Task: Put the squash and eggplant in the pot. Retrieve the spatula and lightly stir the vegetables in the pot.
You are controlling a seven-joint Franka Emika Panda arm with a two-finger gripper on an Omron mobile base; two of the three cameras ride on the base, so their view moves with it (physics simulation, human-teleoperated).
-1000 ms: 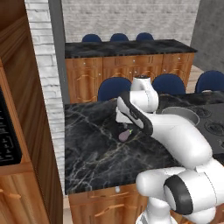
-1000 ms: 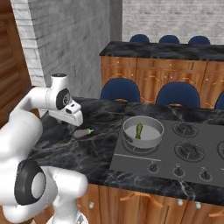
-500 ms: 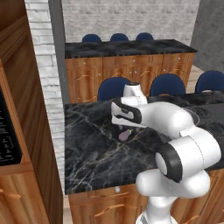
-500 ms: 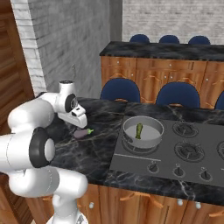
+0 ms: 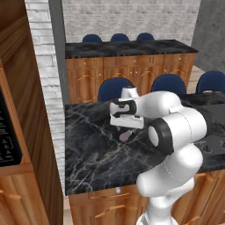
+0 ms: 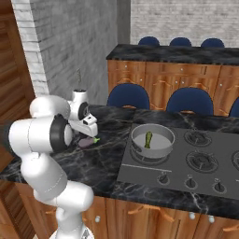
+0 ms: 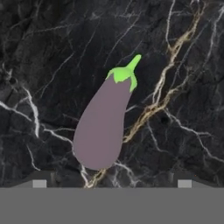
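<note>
Gripper [image 7: 109, 183] poised over the eggplant [image 7: 103, 127] on the black marble table [image 7: 183, 65].

The purple eggplant lies flat on the table directly below the gripper, between its two widely parted fingertips, untouched, its green stem pointing away. To the right sits the grey pot [image 6: 152, 141] on the stove [image 6: 186, 163], the dark green squash [image 6: 148, 139] already inside it. Blue chairs [image 6: 128, 95] line the table's far side.

The arm's elbow is swinging up and forward while the gripper [image 6: 87, 135] is lowering closer above the eggplant [image 6: 87, 142] on the black marble counter [image 5: 92, 154].
</note>
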